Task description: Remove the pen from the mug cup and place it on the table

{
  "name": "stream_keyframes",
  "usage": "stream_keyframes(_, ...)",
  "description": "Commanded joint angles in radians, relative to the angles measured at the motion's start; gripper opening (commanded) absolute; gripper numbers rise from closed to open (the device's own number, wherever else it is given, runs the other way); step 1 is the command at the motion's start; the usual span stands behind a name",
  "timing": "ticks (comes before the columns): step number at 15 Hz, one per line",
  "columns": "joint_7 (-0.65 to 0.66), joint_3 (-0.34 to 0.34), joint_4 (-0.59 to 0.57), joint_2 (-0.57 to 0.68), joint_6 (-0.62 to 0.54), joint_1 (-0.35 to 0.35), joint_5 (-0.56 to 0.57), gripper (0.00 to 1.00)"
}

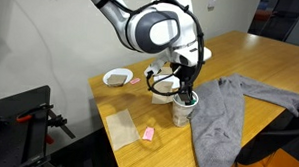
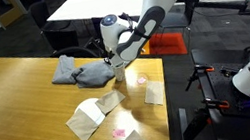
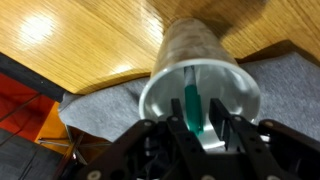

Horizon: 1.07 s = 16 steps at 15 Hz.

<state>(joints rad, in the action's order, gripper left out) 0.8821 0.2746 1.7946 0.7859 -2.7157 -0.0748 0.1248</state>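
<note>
Claw (image 3: 203, 130) above mug cup (image 3: 195, 50) (pen (image 3: 192, 103) inside).

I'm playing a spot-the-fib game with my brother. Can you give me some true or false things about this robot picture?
1. The green pen is standing inside the mug cup. True.
2. The cloth next to the cup is bright red. False: it is grey.
3. The claw is right over the cup's opening. True.
4. The mug cup is tipped over on its side. False: it stands upright on the wooden table.
</note>
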Motion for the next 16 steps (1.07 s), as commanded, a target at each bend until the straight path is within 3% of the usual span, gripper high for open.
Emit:
stream_keyframes(1,-0.039,0.017,-0.044,0.029,0.022,-0.015,-0.014,0.37)
stream_keyframes(5,-0.047,0.023,-0.054,0.044,0.016,-0.024,-0.012,0.37)
stream_keyframes(6,-0.047,0.024,-0.056,0.046,0.016,-0.026,-0.012,0.33)
stream_keyframes(8,-0.047,0.027,-0.055,0.048,0.013,-0.029,-0.012,0.10)
stream_keyframes(10,-0.048,0.030,-0.049,0.046,0.010,-0.032,-0.012,0.00)
stream_keyframes(16,-0.037,0.051,0.000,0.007,-0.003,-0.049,-0.003,0.03)
